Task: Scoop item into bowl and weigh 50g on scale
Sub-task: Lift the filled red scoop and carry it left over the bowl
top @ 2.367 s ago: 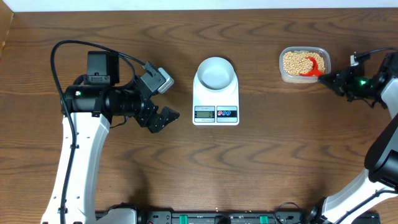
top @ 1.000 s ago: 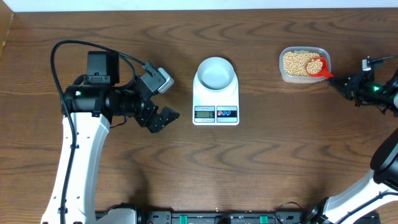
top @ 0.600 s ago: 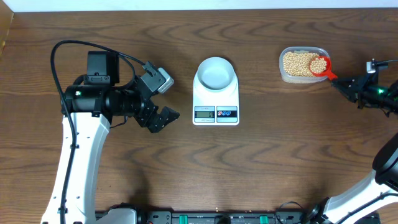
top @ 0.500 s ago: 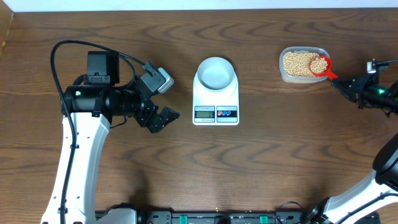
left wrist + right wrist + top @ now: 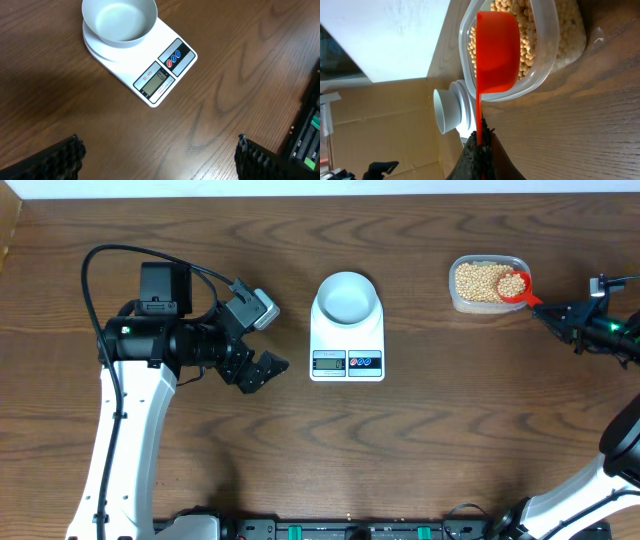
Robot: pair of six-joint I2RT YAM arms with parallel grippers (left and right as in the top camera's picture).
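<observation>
Table inventory, left to right.

1. Left arm, one. White links with black joints, and a black cable (image 5: 105, 255) looping over it. It lies to the left of the scale.
2. Left gripper (image 5: 157, 137), one. Its two ribbed black fingers (image 5: 65, 157) stand spread as wide as they go, with nothing between them but bare table (image 5: 200, 470). It is clear of the scale and touches nothing.
3. Scale (image 5: 347, 361), one. Flat, white and rectangular, at the table's middle. It has one grey display on the front edge, with red and blue buttons beside it. The reading is 0.
4. Bowl (image 5: 347, 297), one. Small, round and white with a pale bluish inside. It sits upright on the back part of the scale and has no beans in it.
5. Tub (image 5: 480, 308), one. Clear plastic, rectangular with rounded corners. It stands well to the right of the scale, towards the back of the table.
6. Beans (image 5: 475, 280), far too many to count. They are small, round and tan-yellow. Nearly all lie in the tub.
7. Scoop (image 5: 512, 285), one. Red, with its cup heaped with beans, at the tub's right end above the rim. I cannot tell whether it touches the rim.
8. Right gripper (image 5: 480, 142), one. It is closed tight on the end of the scoop's thin handle, just right of the tub.
9. Right arm, one. It reaches in from the right edge.
</observation>
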